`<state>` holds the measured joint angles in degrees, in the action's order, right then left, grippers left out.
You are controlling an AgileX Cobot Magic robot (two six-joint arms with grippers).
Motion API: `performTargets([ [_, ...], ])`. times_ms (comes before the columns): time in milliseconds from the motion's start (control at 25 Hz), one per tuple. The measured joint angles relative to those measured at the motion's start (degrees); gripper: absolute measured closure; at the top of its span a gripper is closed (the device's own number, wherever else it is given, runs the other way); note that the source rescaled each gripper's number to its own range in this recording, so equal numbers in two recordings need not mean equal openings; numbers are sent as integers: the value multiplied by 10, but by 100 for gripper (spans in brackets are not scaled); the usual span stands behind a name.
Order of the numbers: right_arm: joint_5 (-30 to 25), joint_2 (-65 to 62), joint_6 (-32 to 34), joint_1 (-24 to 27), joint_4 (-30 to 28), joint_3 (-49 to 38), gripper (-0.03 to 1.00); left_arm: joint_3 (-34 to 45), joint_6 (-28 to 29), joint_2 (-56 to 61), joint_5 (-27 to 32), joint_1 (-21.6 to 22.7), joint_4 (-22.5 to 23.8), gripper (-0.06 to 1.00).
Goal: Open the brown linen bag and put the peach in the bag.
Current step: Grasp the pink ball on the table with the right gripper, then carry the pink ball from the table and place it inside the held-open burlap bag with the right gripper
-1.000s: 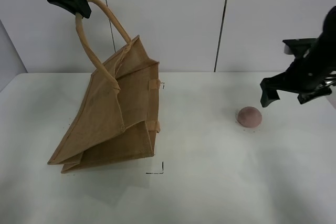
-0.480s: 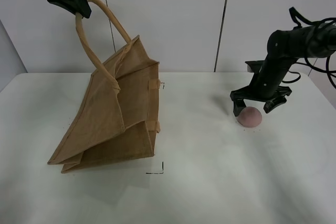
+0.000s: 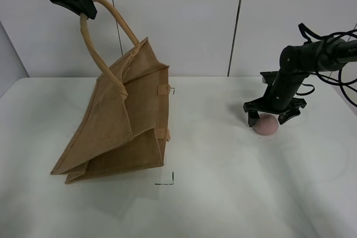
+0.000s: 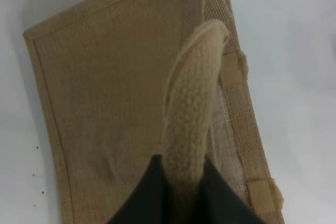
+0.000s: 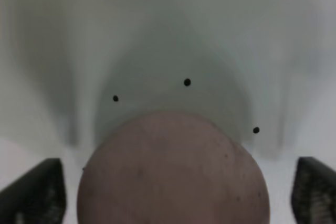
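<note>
Brown linen bag [image 3: 120,121] on the table's [image 3: 223,193] left — peach [image 3: 265,125] well apart at right, between the right gripper's [image 3: 271,119] fingers [image 3: 252,119].

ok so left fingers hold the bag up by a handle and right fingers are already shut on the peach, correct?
Not quite. The left fingers do hold the bag up by a handle, but the right fingers are open, one on each side of the peach, with gaps showing in the right wrist view.

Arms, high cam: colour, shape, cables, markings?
Both matte black. Right arm has rounded tubular links, with loose black cables looping off it. Right end effector: two angular black fingers. Left end effector: black, angular too. No markings visible.
</note>
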<state>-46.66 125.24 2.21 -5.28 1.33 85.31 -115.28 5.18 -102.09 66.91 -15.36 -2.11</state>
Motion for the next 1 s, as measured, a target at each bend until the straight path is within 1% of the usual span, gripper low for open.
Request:
performTargets([
  [80,-4,5,0,0,0,0,21,0,0,0,0,0,0,94],
  [120,-7,7,0,0,0,0,29,0,0,0,0,0,0,94],
  [160,-9,9,0,0,0,0,40,0,0,0,0,0,0,94],
  [280,-14,4,-4,0,0,6,85,0,0,0,0,0,0,94],
  [320,-17,-2,-6,0,1,10,93,0,0,0,0,0,0,94],
  [360,-22,-8,-9,0,1,16,97,0,0,0,0,0,0,94],
  [440,-36,-21,-22,0,9,35,97,0,0,0,0,0,0,94],
  [560,-71,-50,-52,1,54,83,97,0,0,0,0,0,0,94],
  [640,-99,-73,-79,1,110,122,97,0,0,1,0,0,0,94],
  [760,-124,-96,-130,-8,197,174,97,0,-2,6,0,0,-1,94],
  [840,-128,-101,-156,-24,247,202,97,0,-3,14,0,0,-1,94],
  [920,-124,-102,-165,-53,281,218,97,0,-5,22,0,0,-1,94],
  [1000,-113,-101,-172,-85,302,221,97,0,-6,27,0,0,0,94],
])
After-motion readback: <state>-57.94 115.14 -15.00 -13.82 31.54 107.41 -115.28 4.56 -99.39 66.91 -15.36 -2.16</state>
